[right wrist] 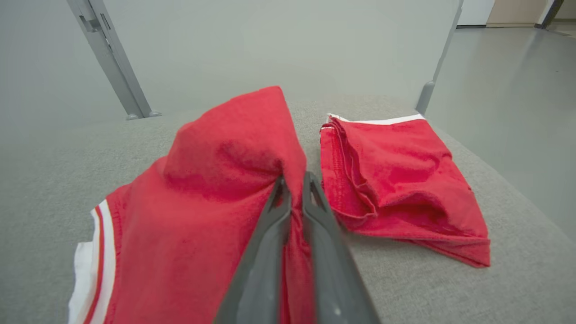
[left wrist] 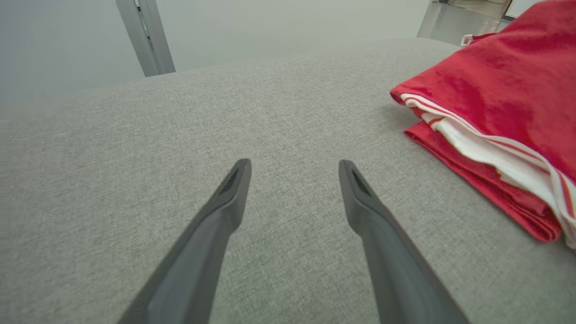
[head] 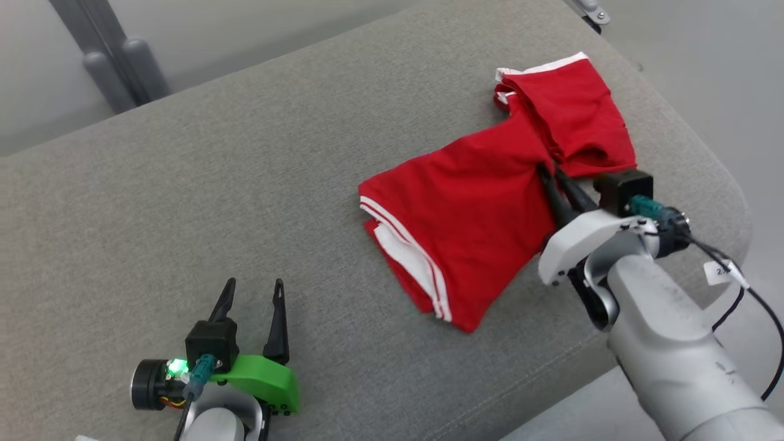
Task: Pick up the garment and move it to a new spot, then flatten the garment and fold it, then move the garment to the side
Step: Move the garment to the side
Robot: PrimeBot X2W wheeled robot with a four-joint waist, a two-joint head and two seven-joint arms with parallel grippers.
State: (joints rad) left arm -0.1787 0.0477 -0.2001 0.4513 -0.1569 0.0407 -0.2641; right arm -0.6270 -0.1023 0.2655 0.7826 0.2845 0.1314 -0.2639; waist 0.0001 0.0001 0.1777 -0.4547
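Note:
Two folded red garments with white trim are over the right half of the grey cushion. My right gripper is shut on a pinched fold at one garment's right edge; in the right wrist view its fingers clamp red cloth that bunches up above the tips, and the other folded garment lies to the right. My left gripper rests open at the lower left, holding nothing, well apart from the garments. In the left wrist view the open gripper points over bare cushion, with the held garment's striped hem at the right.
The cushion's rounded front-right edge drops to pale floor close behind the right wrist. Grey metal frame posts stand beyond the far-left edge. Bare cushion stretches across the left and middle.

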